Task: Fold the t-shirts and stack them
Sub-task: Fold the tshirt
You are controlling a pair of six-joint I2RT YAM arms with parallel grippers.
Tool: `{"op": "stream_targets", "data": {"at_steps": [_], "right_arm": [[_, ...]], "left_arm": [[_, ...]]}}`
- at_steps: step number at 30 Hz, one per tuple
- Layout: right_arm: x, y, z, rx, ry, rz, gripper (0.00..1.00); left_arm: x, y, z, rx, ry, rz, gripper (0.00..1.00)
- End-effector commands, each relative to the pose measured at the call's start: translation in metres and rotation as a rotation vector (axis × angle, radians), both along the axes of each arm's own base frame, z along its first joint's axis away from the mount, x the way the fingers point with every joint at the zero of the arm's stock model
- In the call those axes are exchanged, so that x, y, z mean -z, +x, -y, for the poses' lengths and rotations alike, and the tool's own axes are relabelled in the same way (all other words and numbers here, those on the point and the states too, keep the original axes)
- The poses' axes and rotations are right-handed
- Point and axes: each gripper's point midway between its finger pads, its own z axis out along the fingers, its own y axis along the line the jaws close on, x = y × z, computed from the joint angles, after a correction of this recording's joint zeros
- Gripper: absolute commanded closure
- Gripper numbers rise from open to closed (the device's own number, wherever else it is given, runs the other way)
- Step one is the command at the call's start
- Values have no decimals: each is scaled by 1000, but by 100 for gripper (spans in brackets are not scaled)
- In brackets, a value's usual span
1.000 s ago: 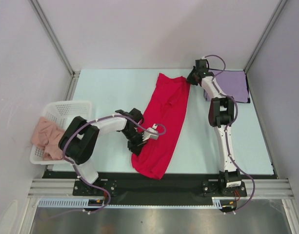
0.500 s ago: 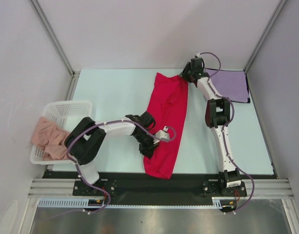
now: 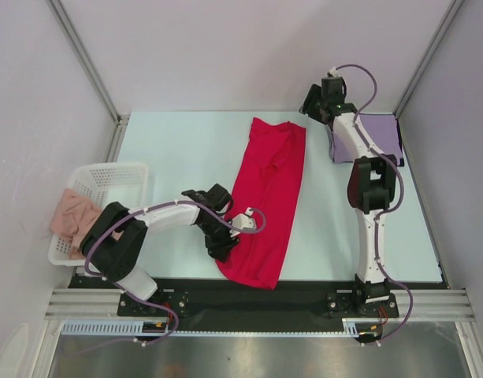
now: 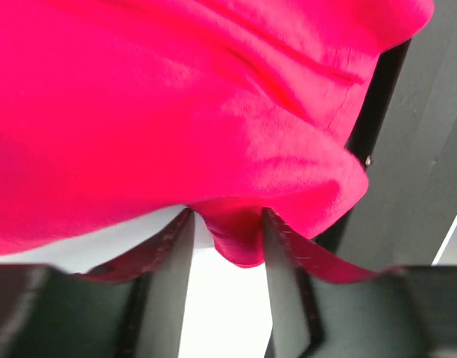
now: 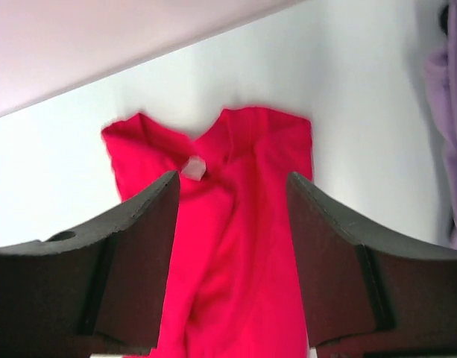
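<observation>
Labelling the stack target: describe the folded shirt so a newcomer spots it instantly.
On the pale table, look to the far right corner. A lavender shirt lies there, folded square. Unlike the long red shirt mid-table, it is pale and compact.

A pale blue table (image 3: pixel 178 150) lies under soft, even light. Lilac-grey walls (image 3: pixel 249 47) close its far edge and both sides, with aluminium posts (image 3: pixel 85 60) at its far corners and a black strip (image 3: pixel 304 296) along its near edge.

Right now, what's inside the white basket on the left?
A crumpled pink cloth fills the near part of the basket and hangs over its left rim. Anything beneath it is covered.
</observation>
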Motion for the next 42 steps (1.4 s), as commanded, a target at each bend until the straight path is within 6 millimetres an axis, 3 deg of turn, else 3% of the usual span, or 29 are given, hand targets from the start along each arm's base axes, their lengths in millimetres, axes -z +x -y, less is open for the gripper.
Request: {"op": "stream_targets", "data": {"at_steps": [1,7,14,20,21,22,23,24,25,27,28,29,31,32,35,36,39,40,42], "right_arm": [[-1,-31,11,30,-6,-58,37],[53,-31,24,73,120,-183,44],[95,-19,11,49,233,-225,55],[120,-4,-5,24,339,-228,76],[113,3,-9,28,363,-209,81],[127,3,-11,25,377,-229,84],[127,7,-13,24,391,-224,87],[128,10,-16,21,401,-222,98],[130,18,-18,25,422,-209,100],[126,30,-18,31,450,-169,100],[114,39,-19,46,491,-133,100],[118,45,-17,59,510,-119,100],[101,63,-16,83,548,-31,100],[83,73,-17,90,574,20,100],[71,84,-21,75,589,87,98],[61,83,-21,66,583,97,80],[63,69,-16,42,500,52,51],[34,64,-12,30,477,80,47],[5,46,-5,14,400,72,42]], "left_arm": [[-4,-4,-13,18,22,34,51],[-17,0,-32,-25,42,81,41],[-15,-5,-54,-69,117,91,39],[-22,2,-53,-102,127,119,38],[-23,2,-52,-114,126,113,38],[-24,2,-50,-117,114,107,38],[-24,3,-49,-119,113,105,38],[-22,3,-49,-122,117,102,38],[-21,4,-49,-127,124,104,38],[-19,6,-50,-131,135,99,38],[-20,9,-49,-133,136,107,38],[-19,11,-48,-137,140,113,38],[-21,22,-44,-147,140,134,38],[-21,26,-43,-152,145,146,38],[-23,41,-37,-159,147,189,38],[-22,48,-37,-162,161,218,38],[-22,53,-30,-123,191,270,38],[-26,52,-23,-92,184,287,38],[-36,50,-11,-44,158,310,38]]}}
